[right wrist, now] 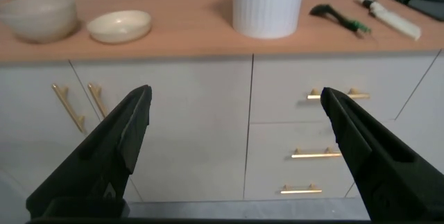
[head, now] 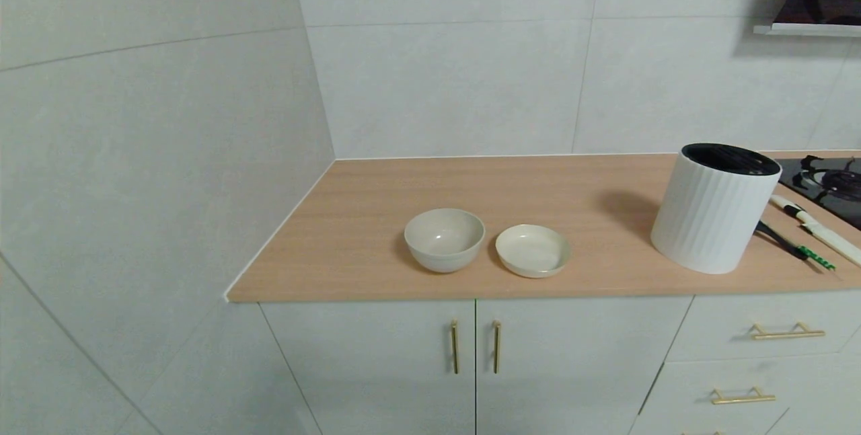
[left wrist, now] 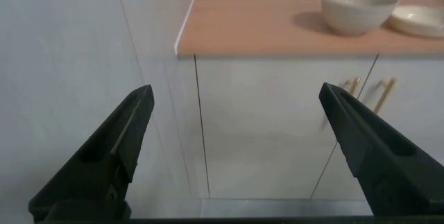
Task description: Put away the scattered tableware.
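Left claw (left wrist: 236, 89) and right claw (right wrist: 236, 91), nearest the wrist cameras, hang low before the cabinet fronts. Each has its two dark fingers spread wide with nothing between them. Cabinet doors (head: 377, 361) with brass handles stand shut under the table (head: 572, 183), and drawers (head: 753, 334) lie to the robot's right of them.

Near the table's front edge a deep pale bowl (head: 444, 239) sits upright just beside a shallow dish (head: 533, 250); the two are close but apparently not touching. Well apart to the right stands a ribbed white holder (head: 713, 210) with a black slotted top. Just past it, flat on the table, lie a dark utensil (head: 790, 245) with a green-marked end and a pale knife (head: 824, 233), near the edge of a hob (head: 831, 183).

Progress, as judged: nothing appears put away. Bowl, dish, utensil and knife all lie out on the table, and both empty claws are well short of them. Whether the holder or the cupboard is the intended store cannot be told.
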